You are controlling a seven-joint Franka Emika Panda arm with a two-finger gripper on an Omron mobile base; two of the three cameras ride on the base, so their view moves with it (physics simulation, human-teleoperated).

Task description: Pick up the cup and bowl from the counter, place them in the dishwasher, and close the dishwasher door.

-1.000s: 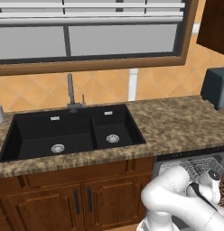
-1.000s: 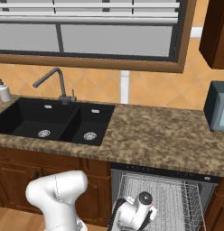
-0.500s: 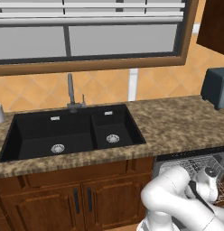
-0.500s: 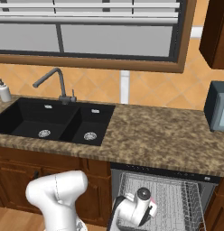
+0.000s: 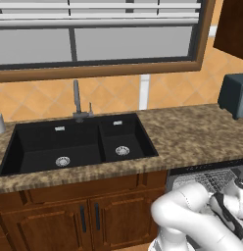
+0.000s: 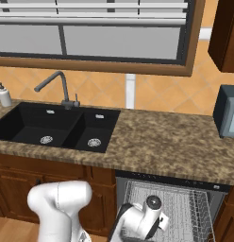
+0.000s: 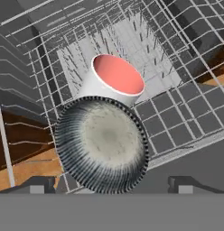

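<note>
In the hand view a ribbed dark-rimmed grey bowl (image 7: 102, 144) and a white cup with red inside (image 7: 114, 81) sit touching on the dishwasher's pale wire rack (image 7: 177, 122). The end effector (image 7: 107, 187) seems spread apart, empty, below the speckled granite worktop (image 6: 175, 142).

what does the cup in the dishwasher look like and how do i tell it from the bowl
Start at the open dishwasher under the speckled counter, right of the black sink, and look into its pale wire rack. In the hand view the cup touches the far side of the bowl. The cup is white outside and salmon-pink inside; the bowl is wider, grey, with a dark ribbed rim.
</note>
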